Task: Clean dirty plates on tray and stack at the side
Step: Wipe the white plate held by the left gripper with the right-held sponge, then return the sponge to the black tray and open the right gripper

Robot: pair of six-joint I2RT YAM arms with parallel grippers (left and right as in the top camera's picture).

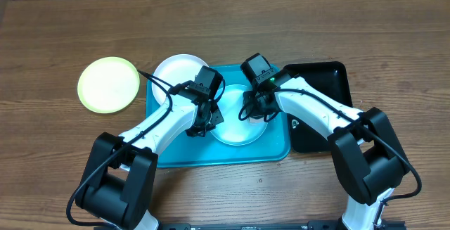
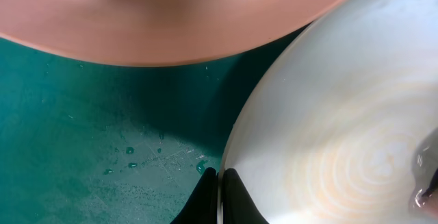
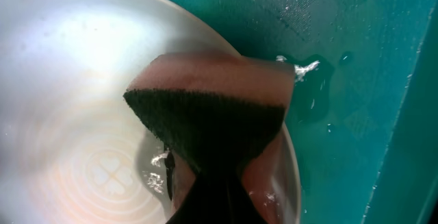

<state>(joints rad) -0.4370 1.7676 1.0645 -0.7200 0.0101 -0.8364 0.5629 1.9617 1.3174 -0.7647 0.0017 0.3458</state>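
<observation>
Scrubbing step: left gripper (image 2: 220, 183) pinches pale blue plate (image 2: 342, 114) by its rim, right gripper (image 1: 253, 110) pinches sponge (image 3: 205, 107) on it; next, we judge, more wiping.

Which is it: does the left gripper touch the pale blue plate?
Touching. Left wrist view: the left gripper is shut on the rim of the pale blue plate.

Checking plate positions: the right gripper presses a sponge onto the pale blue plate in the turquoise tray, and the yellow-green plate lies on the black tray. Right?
No: the overhead view shows the yellow-green plate on the table left of the turquoise tray, not on the black tray. The right gripper does press a sponge onto the pale blue plate in that tray.
</observation>
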